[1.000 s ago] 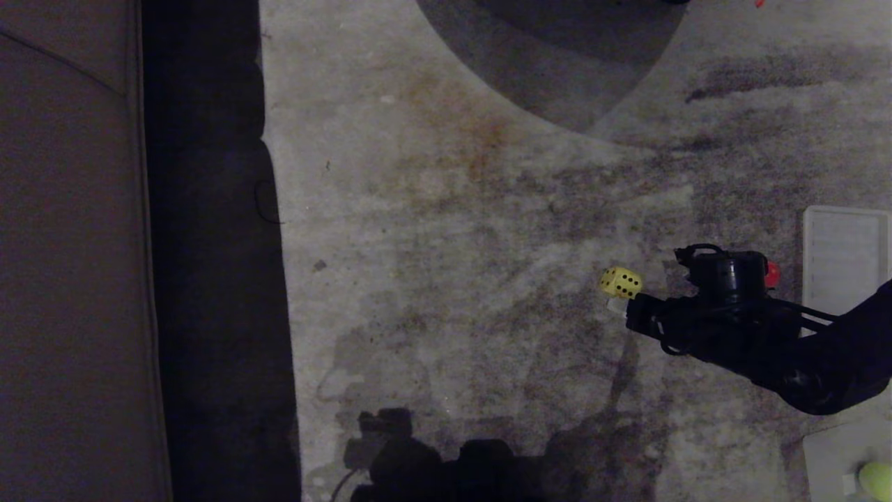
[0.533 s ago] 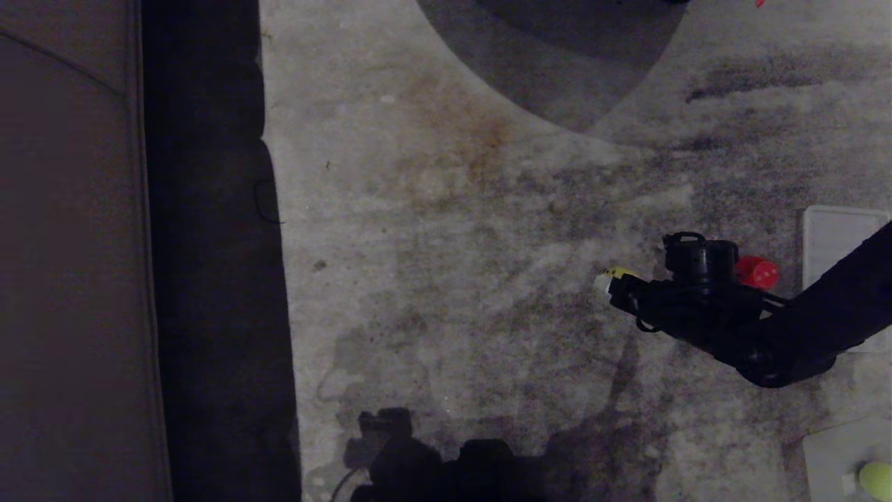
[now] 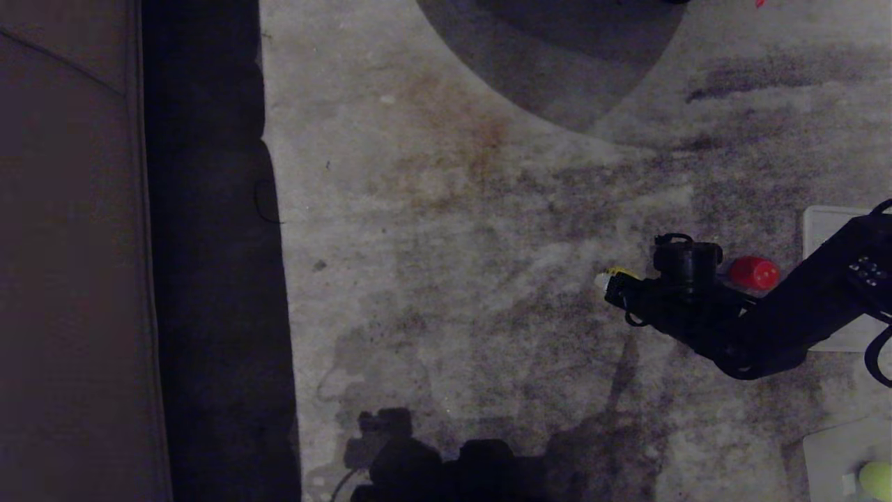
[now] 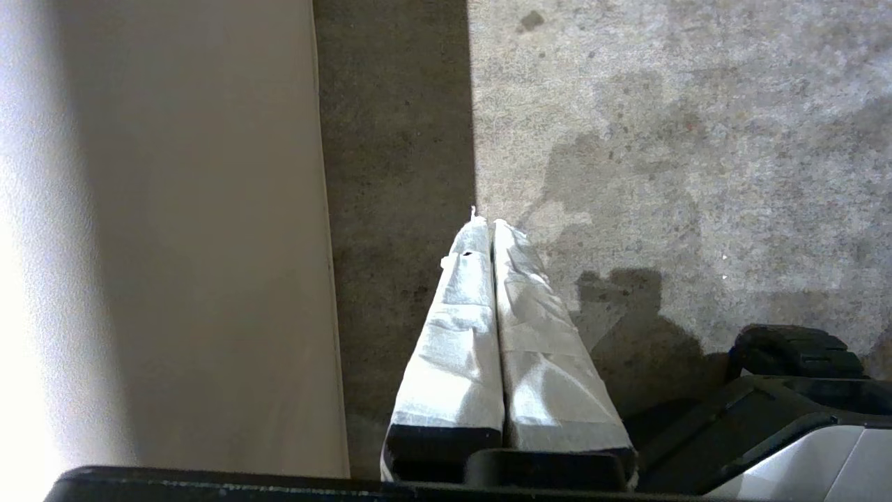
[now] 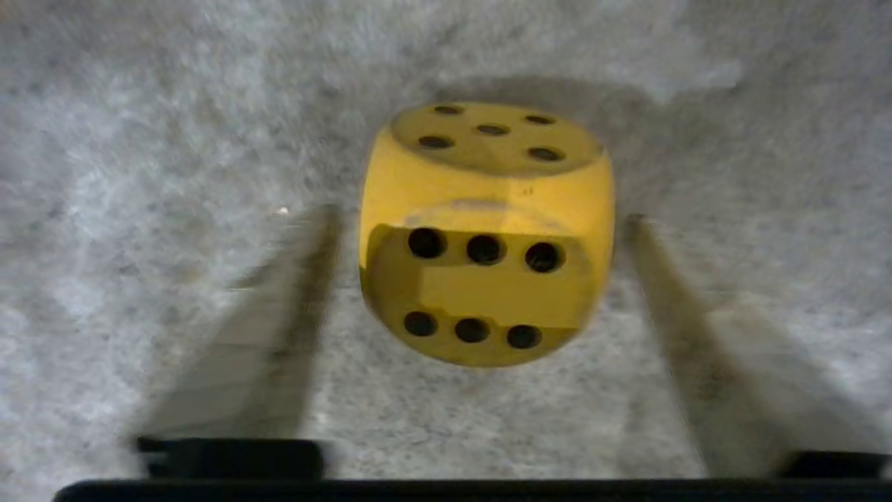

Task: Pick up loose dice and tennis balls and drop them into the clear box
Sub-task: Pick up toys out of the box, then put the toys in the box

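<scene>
Step in hand, as judged: pickup of the yellow die (image 5: 486, 233), grasp not yet made. Next move likely calls for closing squarely on the die's two side faces, then a lift and carry to the box at lower right of the head view.

Nearest, lower right corner of the head view: clear box (image 3: 833, 453), only a corner in frame, with one tennis ball (image 3: 877, 480) at its edge; inside or merely beside, not determinable.

Left gripper (image 4: 493, 226), seen only in its own wrist view: white-wrapped fingers (image 4: 456, 335) pressed together, nothing between them, idle over bare floor (image 3: 453, 314).

Right of centre in the head view: right gripper (image 3: 608, 280) low over the floor, arm reaching in from the right edge. In the right wrist view, right gripper (image 5: 481, 223) spread wide, one finger (image 5: 279, 314) to each side of the die, a visible gap on both sides, no contact, nothing held. Die resting on the floor, centred between the fingers, six-pip face toward the camera. In the head view only a yellow sliver (image 3: 619, 272) showing at the fingertips.

Just behind the wrist: small red cylinder (image 3: 752, 272), loose on the floor, near the yellow die.

Farther right: ribbed lid (image 3: 822, 230), flat, partly under the arm.
</scene>
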Available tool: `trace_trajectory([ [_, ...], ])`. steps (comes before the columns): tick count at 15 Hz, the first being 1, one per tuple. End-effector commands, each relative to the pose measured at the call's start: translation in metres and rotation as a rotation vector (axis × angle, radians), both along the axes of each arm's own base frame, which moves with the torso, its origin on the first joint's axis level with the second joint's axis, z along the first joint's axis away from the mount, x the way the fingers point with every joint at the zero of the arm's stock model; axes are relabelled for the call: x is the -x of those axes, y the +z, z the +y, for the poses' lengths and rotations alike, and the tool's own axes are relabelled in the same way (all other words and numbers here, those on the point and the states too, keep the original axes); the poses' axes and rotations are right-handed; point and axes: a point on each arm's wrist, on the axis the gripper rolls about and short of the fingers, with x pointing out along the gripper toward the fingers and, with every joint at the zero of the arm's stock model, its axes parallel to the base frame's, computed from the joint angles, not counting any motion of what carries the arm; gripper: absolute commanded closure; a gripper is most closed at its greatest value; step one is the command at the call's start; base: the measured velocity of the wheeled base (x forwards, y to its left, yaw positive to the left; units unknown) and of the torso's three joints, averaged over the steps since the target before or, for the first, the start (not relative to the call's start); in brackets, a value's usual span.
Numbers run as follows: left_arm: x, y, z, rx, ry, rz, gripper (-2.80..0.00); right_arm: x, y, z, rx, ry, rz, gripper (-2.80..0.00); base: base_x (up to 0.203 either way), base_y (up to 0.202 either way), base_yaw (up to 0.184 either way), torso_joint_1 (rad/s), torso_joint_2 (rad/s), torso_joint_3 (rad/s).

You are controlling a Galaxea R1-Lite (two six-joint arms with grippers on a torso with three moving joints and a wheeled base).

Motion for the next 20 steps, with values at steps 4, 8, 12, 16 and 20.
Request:
trace_trajectory([
  [4,0.000,0.000,0.000,0.000,0.001,0.003,0.00,0.003,0.006,-0.001,0.004,-0.002,-0.022,0.00,0.000,0.000,0.000,0.000,0.00,0.000],
  [8,0.000,0.000,0.000,0.000,0.001,0.003,0.00,0.039,0.042,-0.010,0.044,0.012,-0.047,0.00,0.000,0.000,0.000,0.000,0.00,0.000],
  [12,0.000,0.000,0.000,0.000,0.001,0.003,0.00,0.120,0.073,-0.031,0.159,0.039,-0.011,0.00,0.000,0.000,0.000,0.000,0.00,0.000],
  [16,0.000,0.000,0.000,0.000,0.001,0.003,0.00,0.228,0.094,-0.050,0.243,0.071,-0.053,0.00,0.000,0.000,0.000,0.000,0.00,0.000],
  [20,0.000,0.000,0.000,0.000,0.001,0.003,0.00,0.332,0.082,-0.067,0.299,0.076,-0.045,0.00,0.000,0.000,0.000,0.000,0.00,0.000],
])
